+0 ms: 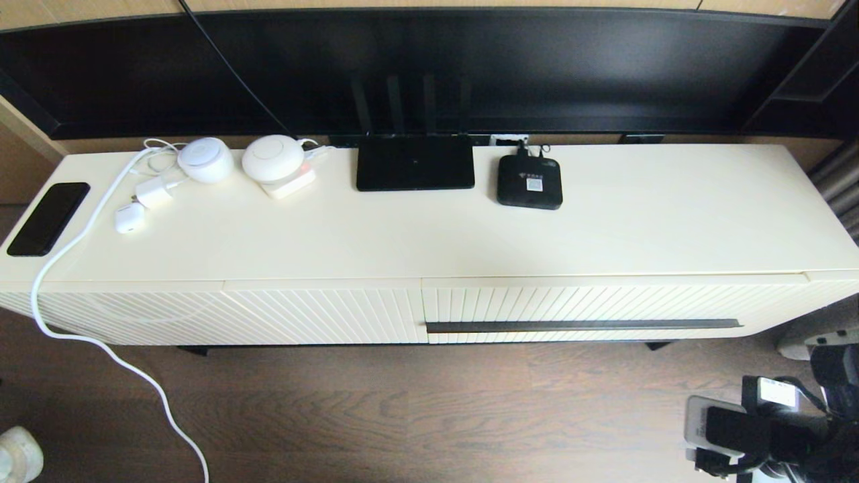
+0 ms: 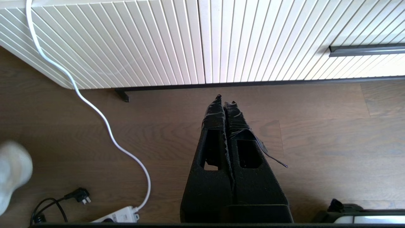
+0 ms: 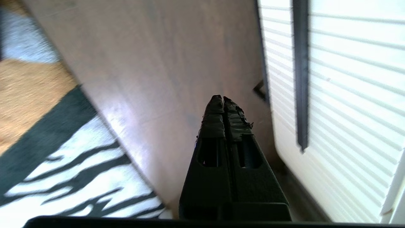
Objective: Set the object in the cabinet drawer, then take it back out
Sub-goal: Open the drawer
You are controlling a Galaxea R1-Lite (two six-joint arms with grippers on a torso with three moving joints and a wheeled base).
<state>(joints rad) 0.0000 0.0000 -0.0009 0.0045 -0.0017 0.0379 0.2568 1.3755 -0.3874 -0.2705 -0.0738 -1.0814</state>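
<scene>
A long cream cabinet [image 1: 429, 241] stands on a dark wood floor [image 1: 416, 416], and its drawer [image 1: 590, 315] is pushed shut. A flat router [image 1: 415, 163] and a small set-top box [image 1: 529, 181] sit on top; the organizer box is nowhere in view. The left gripper [image 2: 224, 100] hangs low before the ribbed front, fingers pressed together and empty. The right gripper [image 3: 220, 98], also closed on nothing, hangs beside the drawer's handle strip [image 3: 300, 72].
</scene>
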